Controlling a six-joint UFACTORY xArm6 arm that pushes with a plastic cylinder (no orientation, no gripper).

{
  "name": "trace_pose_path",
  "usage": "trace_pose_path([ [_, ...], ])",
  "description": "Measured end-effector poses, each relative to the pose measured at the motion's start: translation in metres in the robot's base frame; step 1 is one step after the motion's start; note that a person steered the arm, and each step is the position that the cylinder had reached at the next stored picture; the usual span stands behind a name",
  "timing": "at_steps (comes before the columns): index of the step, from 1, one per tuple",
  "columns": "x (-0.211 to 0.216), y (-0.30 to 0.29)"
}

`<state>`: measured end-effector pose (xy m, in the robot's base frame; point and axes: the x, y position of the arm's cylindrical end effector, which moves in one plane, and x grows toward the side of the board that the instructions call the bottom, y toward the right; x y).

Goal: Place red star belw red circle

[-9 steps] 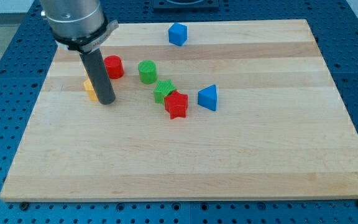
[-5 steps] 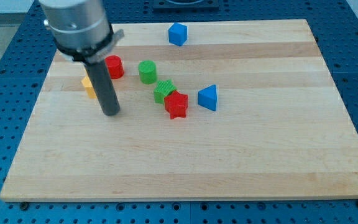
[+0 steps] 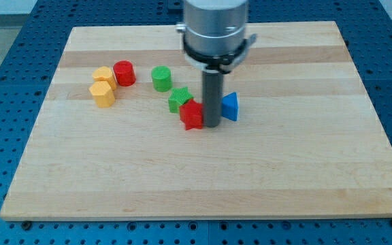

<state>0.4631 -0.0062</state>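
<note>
And there it goes: my tip has swung across from beside the red circle block and now sits against the red star block's right side, squeezed between it and the blue triangular block. There are no fingers on this rod. You can see the star unmoved on the wooden tabletop, beside the green star block; a leftward push looks ready.
</note>
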Motion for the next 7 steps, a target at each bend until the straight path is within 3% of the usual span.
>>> trace_pose_path([
  [2,0.001,-0.073],
  [7,-0.027,-0.147],
])
